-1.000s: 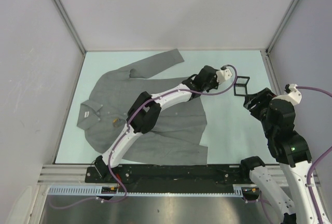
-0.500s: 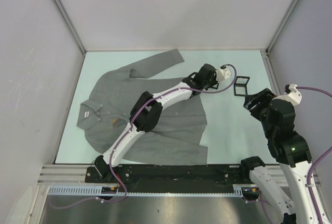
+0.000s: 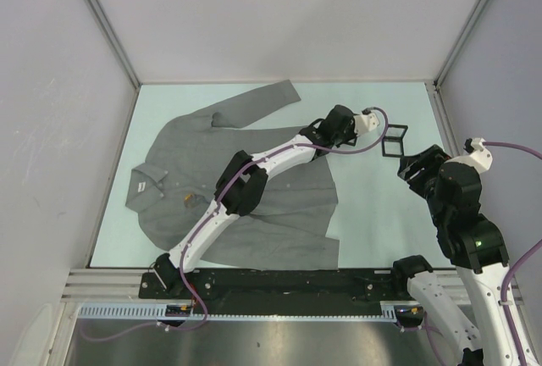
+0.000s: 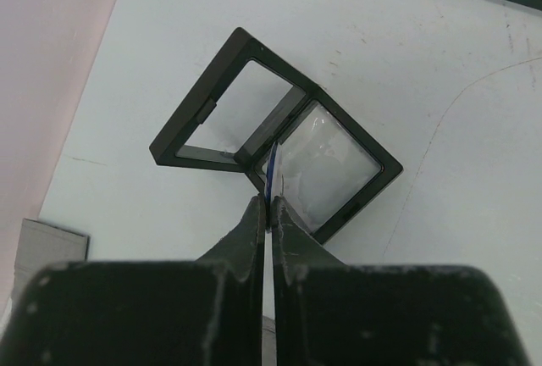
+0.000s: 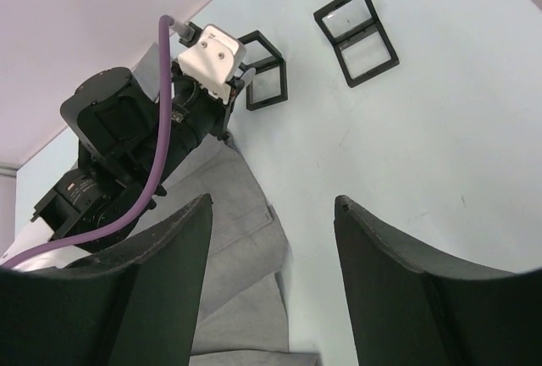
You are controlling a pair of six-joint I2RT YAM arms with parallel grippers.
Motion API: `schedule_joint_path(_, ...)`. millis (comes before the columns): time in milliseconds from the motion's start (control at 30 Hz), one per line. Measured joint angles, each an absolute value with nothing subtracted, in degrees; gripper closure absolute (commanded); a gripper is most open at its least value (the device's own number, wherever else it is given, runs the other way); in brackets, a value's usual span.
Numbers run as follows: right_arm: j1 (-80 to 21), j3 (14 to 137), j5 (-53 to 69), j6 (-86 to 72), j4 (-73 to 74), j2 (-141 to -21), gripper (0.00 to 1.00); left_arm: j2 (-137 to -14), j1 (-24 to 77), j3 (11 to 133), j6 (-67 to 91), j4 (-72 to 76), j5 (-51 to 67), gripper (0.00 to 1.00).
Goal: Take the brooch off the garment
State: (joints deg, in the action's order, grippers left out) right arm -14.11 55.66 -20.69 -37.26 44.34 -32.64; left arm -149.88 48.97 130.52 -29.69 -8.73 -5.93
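While my left gripper (image 4: 268,207), closed tight, pinches a blue sliver (image 4: 271,169), likely the brooch, just above the open case (image 4: 206,95), I lower gently before releasing; the garment (image 3: 178,146) lies back under its arm.

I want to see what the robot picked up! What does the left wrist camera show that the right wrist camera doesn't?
Only the left wrist view: the shut left gripper pinching a tiny blue-edged thing, maybe the brooch, at an open black frame. Only the right wrist view: the open right gripper and the left arm's wrist with its purple cable. Both: that frame, a second frame, the pale table and grey jacket.
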Motion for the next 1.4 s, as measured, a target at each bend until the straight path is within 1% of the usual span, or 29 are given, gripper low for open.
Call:
schedule_joint_path(467,-14.1,55.7,-20.7,-37.2,44.4,-32.7,0.36,-151.0,49.4,130.7,-34.1,-8.2,-7.4,0.98)
schedule_joint_path(700,-14.1,55.7,-20.6,-37.2,44.3,-32.7,0.36,-151.4,50.1,130.7,-35.6,-7.8,-7.5,0.95)
schedule_joint_path(1400,-13.9,55.7,-20.5,-37.2,44.3,-32.9,0.36,-153.1,50.2,130.7,-39.9,-4.7,-9.5,0.94)
